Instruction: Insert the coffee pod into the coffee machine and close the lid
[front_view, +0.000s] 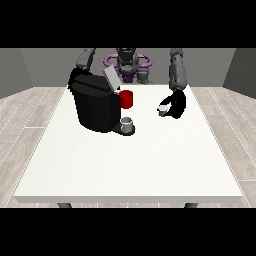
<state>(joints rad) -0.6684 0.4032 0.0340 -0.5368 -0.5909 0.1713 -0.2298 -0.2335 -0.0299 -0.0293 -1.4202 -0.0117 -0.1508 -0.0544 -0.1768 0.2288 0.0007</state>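
A: Coffee pod (163, 108)?

B: Pale, grasped in the robot hand at the view's right (175, 104), above the table (125, 165).

A: Coffee machine (95, 102)?

B: Toward the view's left, lid (111, 78) raised. Other robot hand mostly hidden behind it; couldn't tell its state.

Hand at the view's left: mostly hidden behind the bulky black coffee machine (95, 106); its grey arm shows above the machine, part of the black hand at the machine's upper left edge. Small white coffee pod (163, 109), right of the machine: partly covered by the black hand at the view's right (176, 105); finger positions too small to read. Robot's lower body hidden behind the large white table (130, 165).
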